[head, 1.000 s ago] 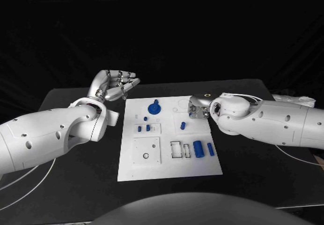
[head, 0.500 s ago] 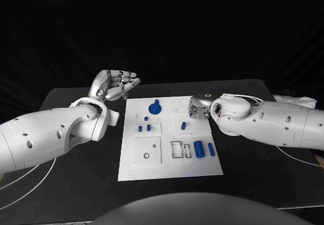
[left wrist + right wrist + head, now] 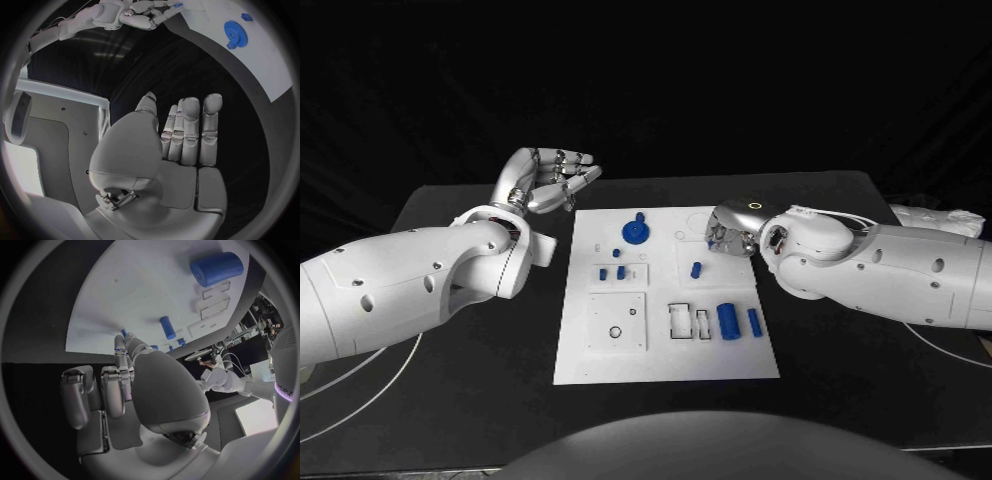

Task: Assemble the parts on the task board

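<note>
The white task board [image 3: 661,355] lies mid-table. On it sit a blue gear [image 3: 633,232], several small blue pegs [image 3: 610,272], a single peg [image 3: 697,268], a blue cylinder [image 3: 727,319] and a blue bar [image 3: 753,320]. My left hand [image 3: 548,180] is raised beyond the board's far left corner, fingers apart, holding nothing; its bare palm [image 3: 181,145] faces the table. My right hand [image 3: 730,228] hovers over the board's far right part, its fingers largely hidden by the wrist. In the left wrist view that hand [image 3: 140,12] seems to pinch a small blue part [image 3: 177,5] at its fingertips.
The black table [image 3: 444,300] has free room on both sides of the board. A white bundle [image 3: 935,218] lies at the far right edge. Thin white cables [image 3: 942,340] run under each arm. Two round holes are in the board's near left plate.
My right hand has risen slightly over the board's far right part. The left hand stays raised as before. The parts on the board have not moved.
</note>
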You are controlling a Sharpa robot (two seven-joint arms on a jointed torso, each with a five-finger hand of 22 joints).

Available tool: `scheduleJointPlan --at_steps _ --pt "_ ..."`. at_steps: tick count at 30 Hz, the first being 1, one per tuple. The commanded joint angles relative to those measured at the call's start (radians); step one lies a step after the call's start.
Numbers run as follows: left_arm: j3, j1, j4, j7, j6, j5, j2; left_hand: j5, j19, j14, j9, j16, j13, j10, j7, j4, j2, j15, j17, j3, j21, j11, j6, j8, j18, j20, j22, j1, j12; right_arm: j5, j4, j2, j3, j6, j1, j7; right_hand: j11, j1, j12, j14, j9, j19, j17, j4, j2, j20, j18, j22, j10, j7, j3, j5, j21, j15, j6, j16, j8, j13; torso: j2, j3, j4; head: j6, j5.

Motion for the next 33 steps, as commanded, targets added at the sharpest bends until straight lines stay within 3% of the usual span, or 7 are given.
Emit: scheduleJointPlan --at_steps 1,8,16,18,22,25,33 --pt "0.001 0.001 -0.005 0.006 0.009 0.003 0.003 0.004 0.006 0.004 -0.001 -0.001 -0.001 -0.006 0.007 -0.001 0.010 0.003 0.000 -0.008 -0.004 -0.001 0.001 -0.004 0.013 0.001 -0.002 0.001 -0.005 0.028 0.026 -0.011 0.003 -0.104 0.019 0.059 0.002 -0.008 -0.007 0.106 0.012 0.105 0.263 -0.001 -0.002 -0.006 -0.014 0.263 0.008 -0.004 0.002 0.003 0.004 -0.001 0.018 0.004 0.002 -0.002 0.000 0.0000 0.0005 0.000 0.005" --pt "0.000 -0.003 -0.021 0.006 0.013 0.003 0.012 0.005 0.005 0.003 -0.001 -0.003 -0.001 -0.007 0.007 -0.001 0.011 0.003 -0.002 -0.008 -0.007 -0.001 0.001 -0.004 0.014 0.001 -0.003 0.002 -0.005 0.042 0.070 -0.030 0.005 -0.112 0.069 0.084 0.005 -0.014 -0.013 0.106 0.012 0.105 0.263 0.002 -0.005 -0.003 -0.014 0.263 0.010 -0.002 0.002 0.003 0.004 0.004 0.019 0.004 0.001 -0.002 0.000 -0.0009 0.0019 0.000 0.013" --pt "0.000 -0.007 -0.030 0.006 0.014 0.003 0.016 0.005 0.004 0.003 -0.001 -0.004 -0.001 -0.007 0.007 -0.001 0.011 0.003 -0.003 -0.008 -0.010 -0.001 0.001 -0.004 0.014 0.001 -0.004 0.003 -0.005 0.057 0.095 -0.012 0.005 -0.098 0.088 0.107 0.006 -0.015 -0.015 0.106 0.012 0.105 0.263 0.002 -0.007 -0.002 -0.014 0.263 0.010 -0.002 0.002 0.001 0.004 0.005 0.019 0.004 0.000 -0.002 -0.001 -0.0005 0.0037 0.000 0.025" --pt "0.000 -0.008 -0.035 0.007 0.016 0.003 0.019 0.005 0.004 0.003 -0.001 -0.004 -0.001 -0.007 0.007 -0.001 0.011 0.003 -0.003 -0.008 -0.010 -0.001 0.001 -0.004 0.014 0.001 -0.004 0.003 -0.005 0.067 0.098 0.003 0.005 -0.090 0.089 0.120 0.007 -0.014 -0.017 0.106 0.012 0.105 0.263 0.001 -0.007 -0.001 -0.014 0.263 0.010 -0.001 0.002 0.000 0.004 0.006 0.019 0.004 0.000 -0.002 -0.002 -0.0003 0.0043 0.000 0.040" --pt "0.000 -0.010 -0.048 0.007 0.019 0.003 0.030 0.005 0.003 0.002 -0.001 -0.007 -0.001 -0.007 0.007 -0.001 0.012 0.003 -0.005 -0.008 -0.014 -0.001 0.001 -0.005 0.015 0.001 -0.005 0.004 -0.005 0.079 0.099 0.050 0.006 -0.068 0.090 0.150 0.008 -0.013 -0.019 0.106 0.012 0.105 0.263 0.000 -0.008 0.000 -0.014 0.263 0.010 0.000 0.004 0.000 0.004 0.007 0.018 0.004 -0.001 -0.002 -0.002 -0.0009 0.0046 0.000 0.096" --pt "0.000 -0.010 -0.055 0.007 0.020 0.003 0.037 0.005 0.001 0.001 -0.001 -0.009 -0.001 -0.007 0.007 -0.001 0.012 0.003 -0.008 -0.008 -0.016 -0.001 0.001 -0.005 0.015 0.001 -0.006 0.004 -0.006 0.080 0.097 0.080 0.006 -0.050 0.087 0.170 0.009 -0.013 -0.021 0.106 0.012 0.105 0.263 0.000 -0.008 0.001 -0.014 0.263 0.009 0.001 0.005 -0.001 0.004 0.008 0.017 0.004 -0.002 -0.002 -0.003 -0.0015 0.0055 0.000 0.124" --pt "0.000 -0.011 -0.064 0.007 0.022 0.003 0.050 0.005 0.001 0.001 -0.001 -0.009 -0.001 -0.007 0.007 -0.001 0.012 0.003 -0.008 -0.008 -0.016 -0.001 0.001 -0.005 0.015 0.001 -0.006 0.004 -0.006 0.064 0.107 0.116 0.006 -0.005 0.063 0.204 0.010 -0.010 -0.027 0.106 0.012 0.105 0.263 -0.003 -0.008 0.003 -0.014 0.263 0.008 0.002 0.008 0.000 0.004 0.010 0.015 0.004 -0.004 -0.002 -0.001 -0.0020 0.0058 0.000 0.136"
